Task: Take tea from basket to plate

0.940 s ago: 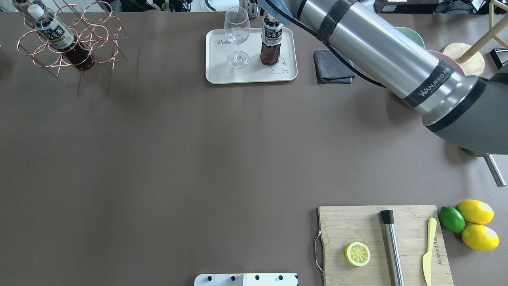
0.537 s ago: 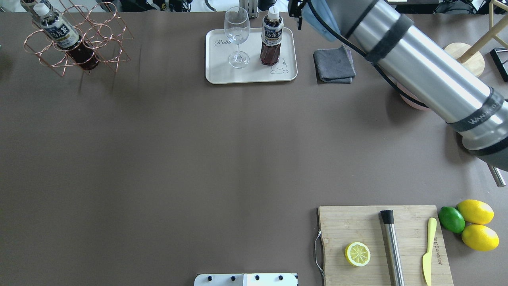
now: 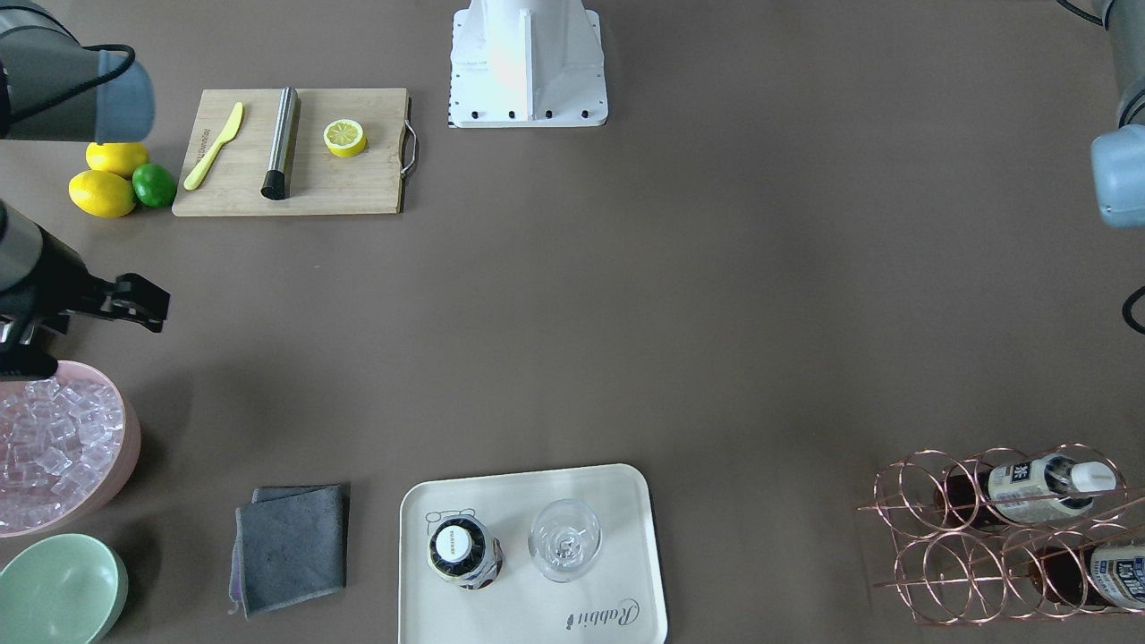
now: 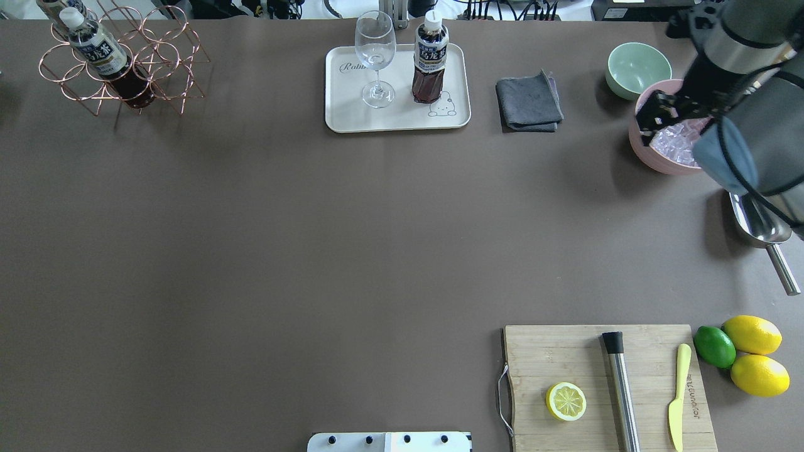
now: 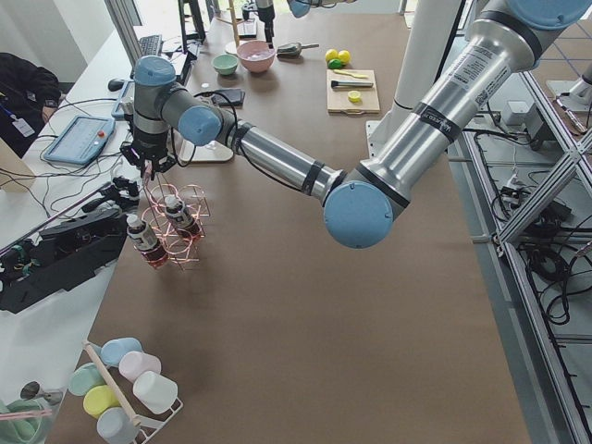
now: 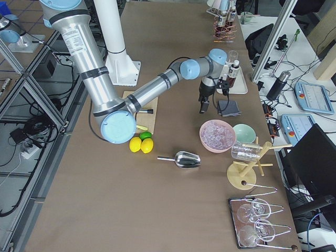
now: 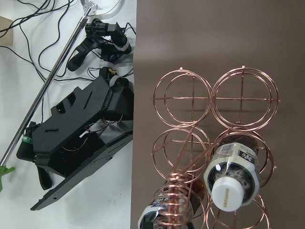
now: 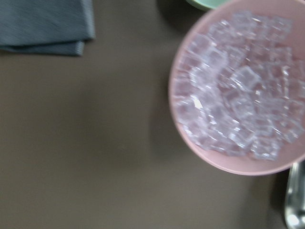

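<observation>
At the table's far edge, one tea (image 4: 429,66) stands upright on the plate (image 4: 352,119), just beside a wine glass (image 4: 375,56). A second tea (image 3: 1029,487) and a third tea (image 3: 1114,577) rest tilted in ring cells of the basket (image 7: 182,98), well apart from the plate. The left gripper (image 5: 157,169) hangs above the basket; its jaws are parted, though how far cannot be told. The right gripper (image 3: 159,311) hovers by the rim of a pink bowl of ice (image 3: 125,447), fingers spread and holding nothing. Each bottle looks full of dark liquid, so probably weighty for its size, with a smooth, somewhat yielding plastic wall. The surest hold is likely the neck just under the white cap, or the labelled shoulder. It should be drawn out along the cell's axis so the wire does not snag, then set down clear of the fragile glass.
</observation>
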### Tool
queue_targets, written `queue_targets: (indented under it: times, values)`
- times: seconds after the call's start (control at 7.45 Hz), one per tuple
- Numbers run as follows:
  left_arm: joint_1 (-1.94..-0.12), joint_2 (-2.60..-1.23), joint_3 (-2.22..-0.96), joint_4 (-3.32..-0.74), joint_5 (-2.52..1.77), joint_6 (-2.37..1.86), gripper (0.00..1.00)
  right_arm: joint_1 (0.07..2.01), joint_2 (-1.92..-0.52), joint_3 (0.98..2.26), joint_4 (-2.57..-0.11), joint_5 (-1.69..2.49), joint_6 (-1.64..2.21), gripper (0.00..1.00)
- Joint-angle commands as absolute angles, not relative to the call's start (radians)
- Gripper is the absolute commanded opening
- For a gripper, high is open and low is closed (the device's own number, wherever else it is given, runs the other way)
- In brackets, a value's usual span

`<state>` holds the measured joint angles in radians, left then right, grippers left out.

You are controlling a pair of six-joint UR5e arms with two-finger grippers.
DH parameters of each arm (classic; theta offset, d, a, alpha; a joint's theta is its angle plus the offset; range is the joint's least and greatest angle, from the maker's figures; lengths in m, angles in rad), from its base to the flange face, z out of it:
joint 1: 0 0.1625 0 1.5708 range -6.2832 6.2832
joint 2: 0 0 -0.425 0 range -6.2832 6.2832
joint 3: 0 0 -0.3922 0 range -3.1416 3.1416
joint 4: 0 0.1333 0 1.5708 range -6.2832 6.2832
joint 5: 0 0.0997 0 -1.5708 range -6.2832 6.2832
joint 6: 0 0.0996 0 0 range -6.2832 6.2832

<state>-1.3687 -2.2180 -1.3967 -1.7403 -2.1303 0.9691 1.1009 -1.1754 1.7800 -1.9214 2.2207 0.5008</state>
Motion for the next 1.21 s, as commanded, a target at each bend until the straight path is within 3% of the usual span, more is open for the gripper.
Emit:
queue_targets:
  times: [0.0,0.4,0.67,0.94,1.07]
  values:
    - [-1.358,-2.201,-1.399,-1.743,-2.129,0.968,0.00,1.315,-1.515,1.865,-1.905,2.273,0.251,1.00]
    - [-1.355,-2.200,-1.399,-1.743,-2.131,0.966,0.00,1.564,-1.736,1.878,-1.881,2.299,-0.015,1.00]
    - [-1.345,-2.184,-1.397,-1.743,-2.131,0.962,0.00,1.620,-1.776,1.859,-1.875,2.290,-0.053,1.00]
    - [-1.344,-2.180,-1.397,-1.743,-2.129,0.962,0.00,1.620,-1.764,1.740,-1.800,2.295,-0.098,1.00]
    - [-1.344,-2.178,-1.399,-1.744,-2.129,0.960,0.96,1.620,-1.764,1.733,-1.774,2.286,-0.098,1.00]
